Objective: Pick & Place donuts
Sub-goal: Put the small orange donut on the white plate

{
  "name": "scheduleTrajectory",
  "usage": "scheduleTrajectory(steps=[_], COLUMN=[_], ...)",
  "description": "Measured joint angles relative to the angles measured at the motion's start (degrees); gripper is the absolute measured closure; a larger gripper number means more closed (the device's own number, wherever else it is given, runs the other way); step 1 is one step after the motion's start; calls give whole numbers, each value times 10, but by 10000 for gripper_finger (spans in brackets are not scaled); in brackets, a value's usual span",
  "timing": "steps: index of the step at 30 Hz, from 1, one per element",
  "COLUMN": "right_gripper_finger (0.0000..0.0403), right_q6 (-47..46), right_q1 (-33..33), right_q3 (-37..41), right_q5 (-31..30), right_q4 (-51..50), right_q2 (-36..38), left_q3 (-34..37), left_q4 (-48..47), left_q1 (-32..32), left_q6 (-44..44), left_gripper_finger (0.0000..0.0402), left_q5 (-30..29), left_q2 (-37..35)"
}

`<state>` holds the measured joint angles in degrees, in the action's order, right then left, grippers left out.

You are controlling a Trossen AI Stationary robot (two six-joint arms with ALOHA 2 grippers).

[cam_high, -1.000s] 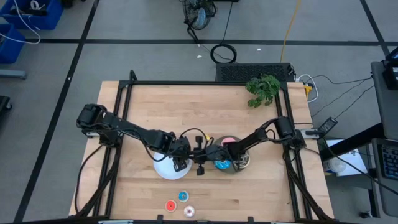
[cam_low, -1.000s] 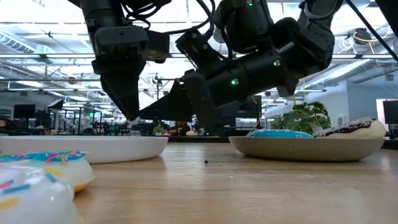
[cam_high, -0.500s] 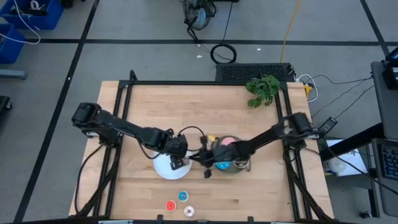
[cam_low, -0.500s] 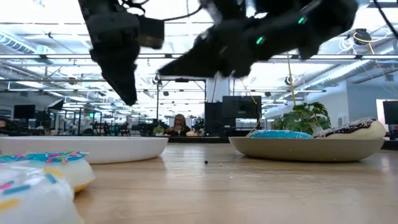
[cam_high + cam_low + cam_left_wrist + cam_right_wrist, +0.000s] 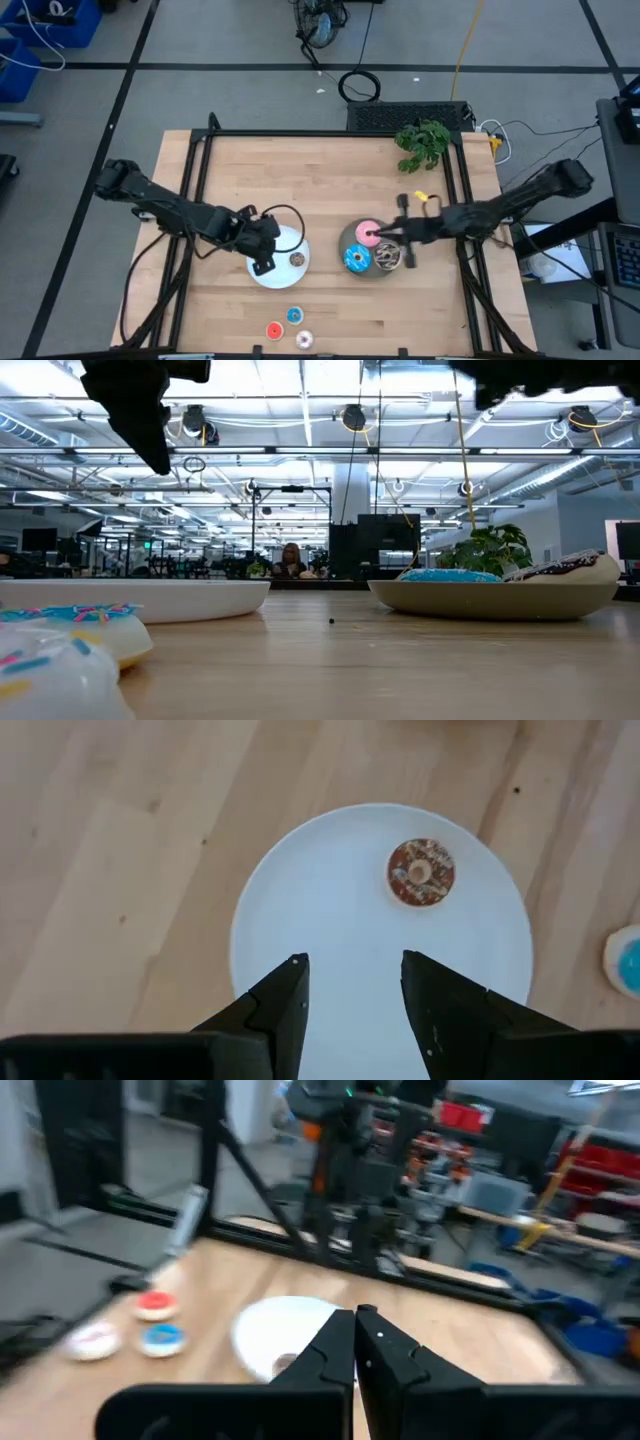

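A small brown donut [image 5: 297, 260] [image 5: 421, 872] lies flat on the white plate [image 5: 284, 274]. My left gripper [image 5: 266, 264] [image 5: 352, 982] hangs open above that plate's left part, clear of it, with nothing between its fingers. The grey plate [image 5: 372, 271] holds a pink donut [image 5: 366, 232], a blue-sprinkled one [image 5: 356, 259] and a dark brown-sprinkled one [image 5: 388, 257]. My right gripper [image 5: 384, 238] [image 5: 355, 1342] is shut and empty, lying level high over the grey plate. Three tiny donuts, red-orange [image 5: 273, 330], blue [image 5: 294, 316] and whitish [image 5: 304, 339], lie near the front edge.
A green plant [image 5: 422, 142] stands at the table's far right corner. A black frame [image 5: 300, 133] runs round the tabletop. In the low view two sprinkled donuts [image 5: 60, 645] lie close before the camera.
My right gripper, still shut, has pulled back fast from beside the white plate toward the table's right edge and risen. My left gripper has risen and drawn a little toward the left edge, still open. The small brown donut on the white plate now shows uncovered.
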<state>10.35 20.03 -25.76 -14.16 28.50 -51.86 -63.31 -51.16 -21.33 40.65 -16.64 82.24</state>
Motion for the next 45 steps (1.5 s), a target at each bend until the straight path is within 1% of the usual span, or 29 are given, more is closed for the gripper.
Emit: scheduleTrajectory(steps=[2, 5, 12, 15, 19, 22, 26, 31, 34, 37, 40, 45], right_gripper_finger=[403, 403, 403, 403, 403, 403, 403, 403, 403, 403, 403, 403], right_q6=[-16, -23, -21, -14, 15, 21, 7, 21, 25, 41, 46, 59], right_q1=[12, 34, 61, 59, 59, 59, 59, 59, 59, 59, 59, 59], right_q3=[24, 65, 160, 170, 171, 171, 175, 192, 192, 192, 192, 192], right_q5=[21, 24, 23, 5, 7, 5, 6, 7, 7, 7, 7, 7], right_q4=[-22, -24, -18, -19, -67, -97, -121, -124, -110, -95, -95, -95], right_q2=[60, 134, 259, 300, 342, 366, 376, 376, 376, 376, 376, 376], left_q3=[0, 0, 1, 0, 0, 0, 1, 1, 1, 0, 0, -60], left_q4=[0, 1, 1, -1, -1, 0, 4, -10, -11, -10, 17, 22], left_q1=[-7, -13, -13, -13, -13, -16, -21, -23, -25, -33, -46, -78], left_q6=[1, 1, 2, 2, -13, -18, -17, 3, 5, 7, 15, 77], left_gripper_finger=[241, 241, 241, 241, 241, 241, 241, 241, 241, 241, 241, 241], left_q5=[0, 0, -6, -13, -15, -15, -15, -11, 5, 6, 28, 47], left_q2=[3, 3, 7, 7, 7, 7, 7, 7, 7, 7, 7, 18])
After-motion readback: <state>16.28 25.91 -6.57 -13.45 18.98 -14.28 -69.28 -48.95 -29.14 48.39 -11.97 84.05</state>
